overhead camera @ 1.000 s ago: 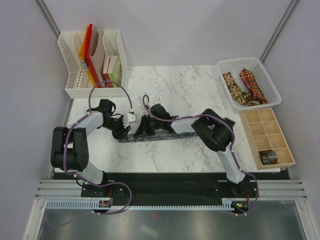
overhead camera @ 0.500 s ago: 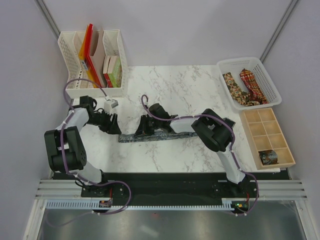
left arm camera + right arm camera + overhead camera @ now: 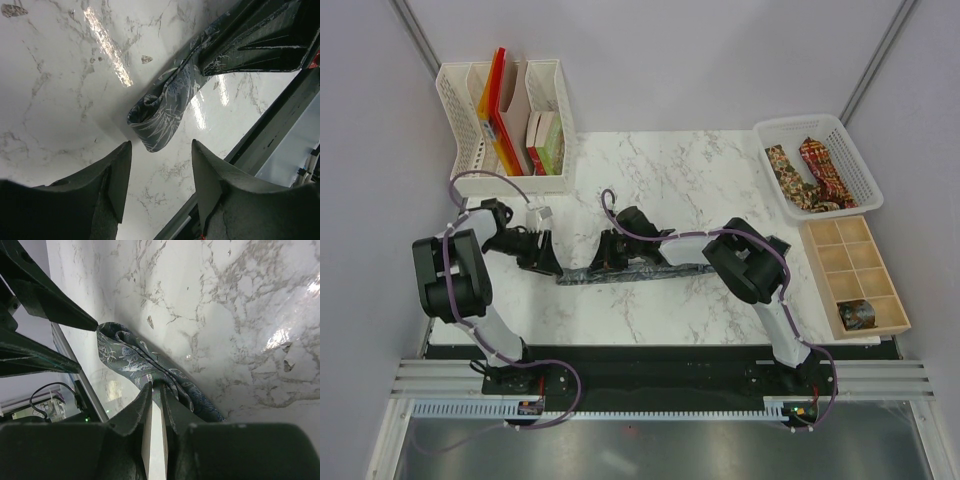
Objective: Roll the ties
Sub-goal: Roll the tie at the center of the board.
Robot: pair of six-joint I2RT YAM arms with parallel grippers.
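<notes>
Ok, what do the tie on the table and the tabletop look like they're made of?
The tie looks like woven silk or polyester: soft folds, faint sheen, fine pale pattern. The tabletop could be glossy white marble or laminate: grey veins, sharp light reflections.

Overhead, the right end effector (image 3: 608,262) covers the grey-green tie (image 3: 582,278) at mid-frame. In the left wrist view the tie's far length vanishes behind it, upper right. The bundle (image 3: 857,314) in the wooden box (image 3: 841,258) is too small to identify.
</notes>
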